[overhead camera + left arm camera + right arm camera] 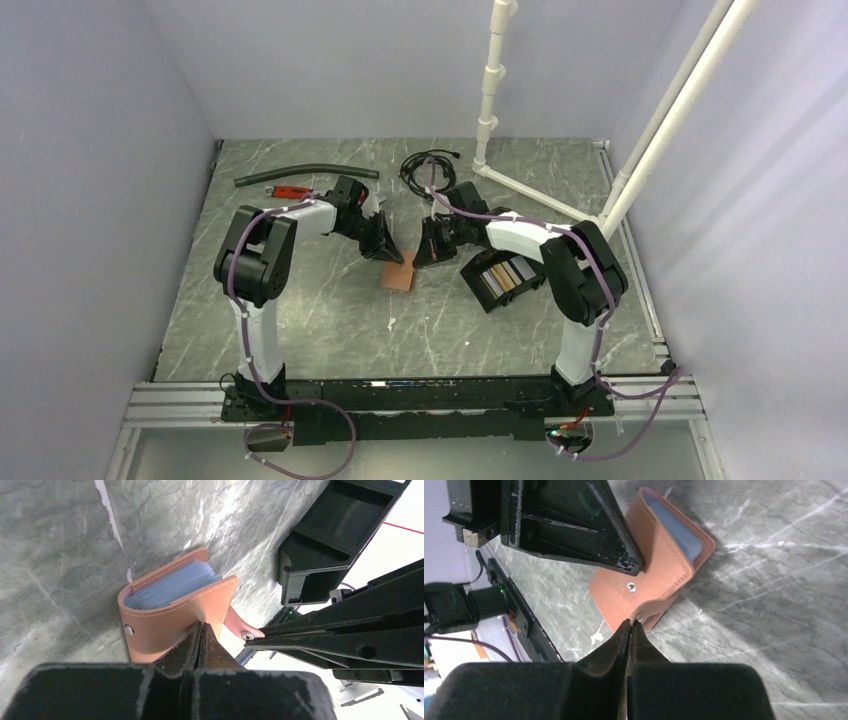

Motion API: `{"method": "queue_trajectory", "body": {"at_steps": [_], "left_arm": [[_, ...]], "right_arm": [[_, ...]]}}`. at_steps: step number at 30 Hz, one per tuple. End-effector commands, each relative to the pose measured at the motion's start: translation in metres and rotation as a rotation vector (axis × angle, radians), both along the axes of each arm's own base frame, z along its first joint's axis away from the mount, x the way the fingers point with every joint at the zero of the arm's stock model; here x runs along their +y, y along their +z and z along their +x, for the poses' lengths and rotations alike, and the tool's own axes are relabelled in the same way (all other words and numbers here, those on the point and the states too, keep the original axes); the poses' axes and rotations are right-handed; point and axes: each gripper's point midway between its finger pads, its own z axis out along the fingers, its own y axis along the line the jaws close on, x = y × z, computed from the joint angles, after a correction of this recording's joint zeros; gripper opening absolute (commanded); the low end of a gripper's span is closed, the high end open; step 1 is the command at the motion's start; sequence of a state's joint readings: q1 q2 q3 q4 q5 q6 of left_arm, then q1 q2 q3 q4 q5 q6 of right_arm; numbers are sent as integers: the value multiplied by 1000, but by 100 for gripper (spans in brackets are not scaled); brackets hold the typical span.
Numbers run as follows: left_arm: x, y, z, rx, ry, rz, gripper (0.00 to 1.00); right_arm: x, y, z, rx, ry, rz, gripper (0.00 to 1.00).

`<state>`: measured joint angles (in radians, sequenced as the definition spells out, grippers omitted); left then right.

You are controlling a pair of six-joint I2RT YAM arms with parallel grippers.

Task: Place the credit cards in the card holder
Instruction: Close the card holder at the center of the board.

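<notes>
**Both grippers on wallet, cards in holder**

L gripper [200, 630]: fingers together, no gap I can see. Tips sit against the front cover of the tan wallet [165, 622], low on the cover. Can't tell from my feeds whether it pinches the leather or only presses on it.

R gripper [630, 627]: fingers together, clamped on the wallet's strap [239, 627], the snap end right at the tips. The strap is pulled out to the side, away from the stud [630, 586] on the cover.

The wallet is on the table [330, 330], mid-field between the two grippers. It's partly open, w/ bluish sleeves [172, 585] showing between the covers.

The cards [507, 272] lie side by side in the black holder [478, 288]; I see gold, brown and pale ones. The holder sits flat on the table, turned at an angle, near the wallet on its R and apart from it, partly under the R arm.

Far edge: black hose [300, 175], coiled cable [428, 165], white pipe frame [640, 140].
</notes>
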<state>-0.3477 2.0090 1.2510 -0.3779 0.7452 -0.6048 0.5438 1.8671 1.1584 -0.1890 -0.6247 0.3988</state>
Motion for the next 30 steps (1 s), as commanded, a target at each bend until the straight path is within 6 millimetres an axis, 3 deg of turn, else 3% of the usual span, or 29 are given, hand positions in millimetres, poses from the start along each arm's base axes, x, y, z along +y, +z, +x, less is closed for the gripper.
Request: {"method": "queue_trajectory", "body": {"at_steps": [1, 11, 30], "left_arm": [[4, -28, -12, 24, 4, 104, 0], [4, -28, -13, 38, 12, 105, 0], [1, -24, -13, 52, 18, 86, 0]], "right_arm": [[22, 31, 9, -128, 160, 156, 0], [36, 29, 10, -101, 249, 241, 0], [37, 5, 8, -51, 374, 184, 0]]}}
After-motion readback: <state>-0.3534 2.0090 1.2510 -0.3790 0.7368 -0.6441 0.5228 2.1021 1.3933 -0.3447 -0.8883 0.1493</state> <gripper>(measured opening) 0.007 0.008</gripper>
